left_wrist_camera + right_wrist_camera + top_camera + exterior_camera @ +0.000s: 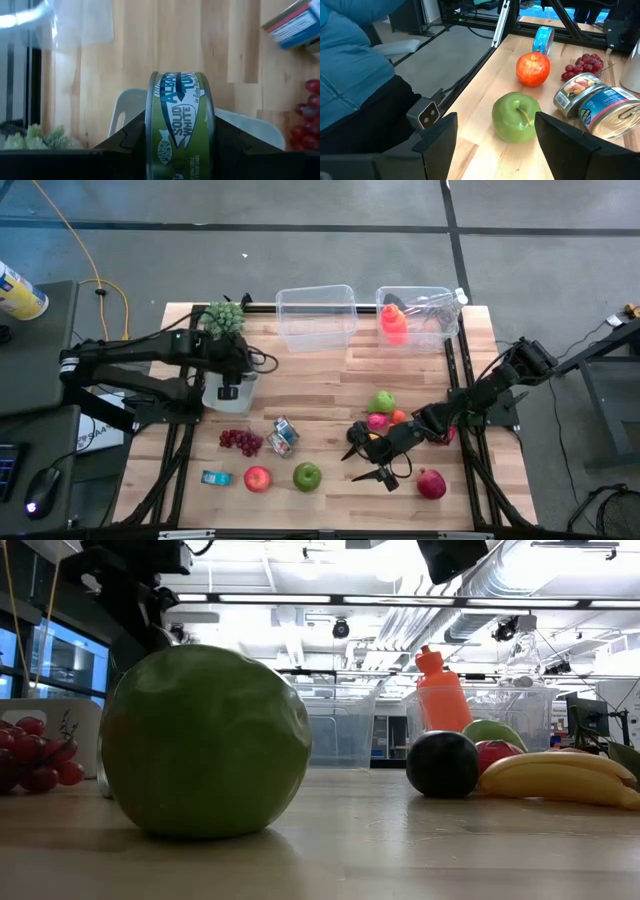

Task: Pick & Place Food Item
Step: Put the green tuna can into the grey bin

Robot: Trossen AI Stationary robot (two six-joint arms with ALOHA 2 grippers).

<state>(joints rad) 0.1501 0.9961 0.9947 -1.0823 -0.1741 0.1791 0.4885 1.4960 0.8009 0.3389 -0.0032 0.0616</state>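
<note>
We see the left tool point(180, 160) holding a green tuna can point(180, 125) on edge; placing remains. The right tool point(495, 145) stands wide, a green apple point(516, 116) just ahead.

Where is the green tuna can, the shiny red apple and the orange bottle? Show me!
Green tuna can point(181, 125), left wrist view, on its label, between the left gripper's fingers.
Shiny red apple point(533, 69), right wrist view, on its front.
Orange bottle point(393, 324), high view, on its body.
</note>
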